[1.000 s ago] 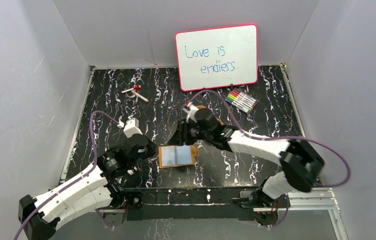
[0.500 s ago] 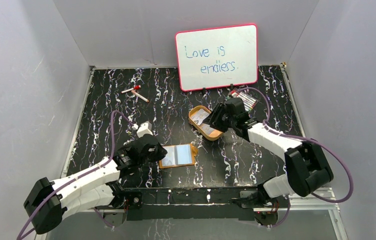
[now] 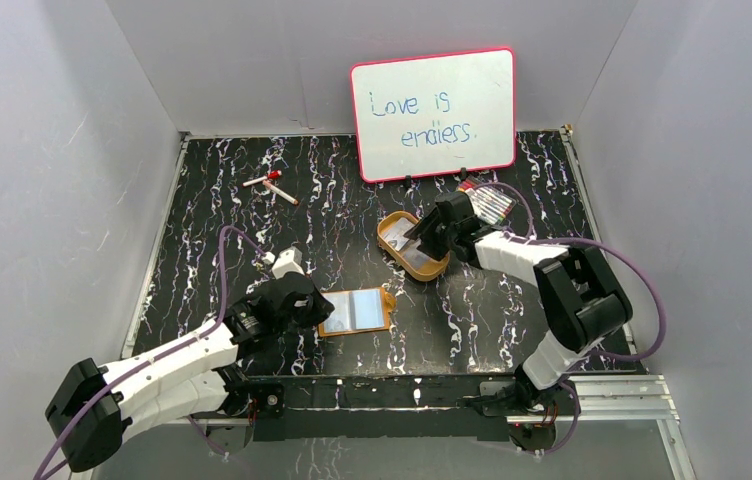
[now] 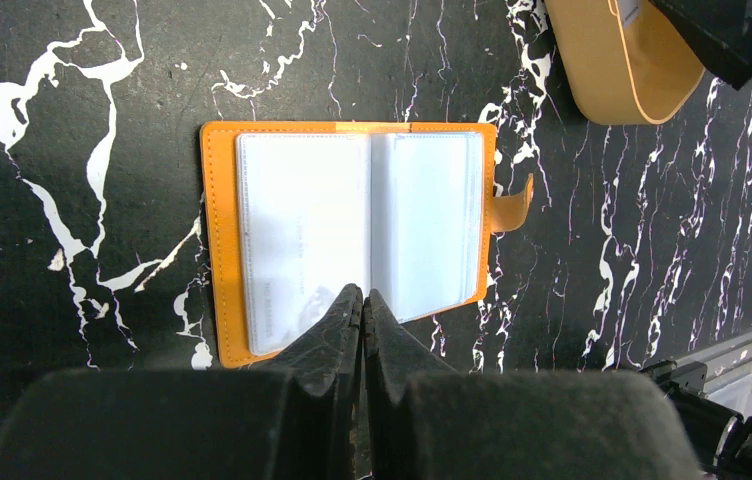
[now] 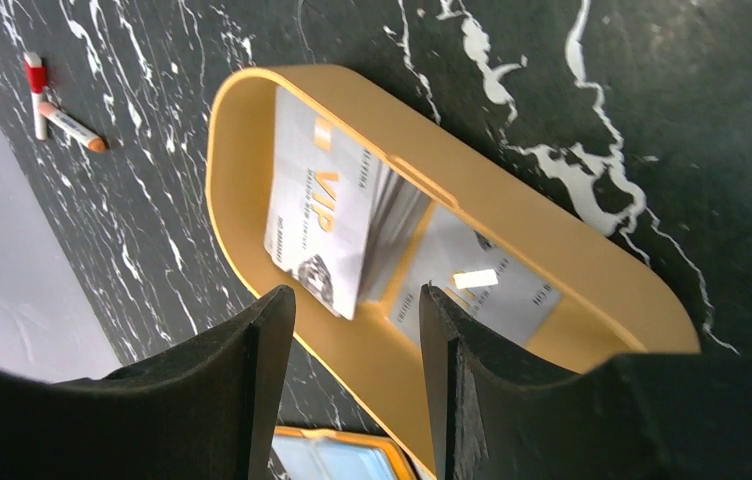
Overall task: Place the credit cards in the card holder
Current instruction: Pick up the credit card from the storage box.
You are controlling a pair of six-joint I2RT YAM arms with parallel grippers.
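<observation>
**Overhead and wrist views.** We take the tray (image 5: 242, 120) as our landmark: an oval orange tin on the black marbled table (image 3: 252, 240).

**Cards.** The cards (image 5: 327, 235) lie inside the tray. They form a loose stack whose top card reads "VIP", with at least one more card flat on the tray floor beside the stack. How many cards the stack holds we cannot tell.

**Holder.** The holder (image 4: 352, 240) lies on the table to the left of the tray and nearer the arm bases, apart from it. It is spread open and flat with its pale pockets up, and its clasp tab points toward the tray side.

**Right gripper.** The right gripper (image 5: 357, 295) hangs over the tray's right end with its fingers parted — released, with nothing between them. In its wrist view the cards show in the gap, lower down.

**Left gripper.** The left gripper (image 4: 363, 293) is on the side of the holder away from the tray. It is clenched, pads together, grasping nothing. Its tips overlap the holder's edge at the fold — whether they touch the leather we cannot tell.

**Surroundings.** Behind the tray a whiteboard (image 3: 433, 114) stands against the back wall. A set of markers (image 3: 487, 203) lies behind and to the right of the tray. Two pens (image 3: 270, 184) lie well to the tray's left, farther back.
</observation>
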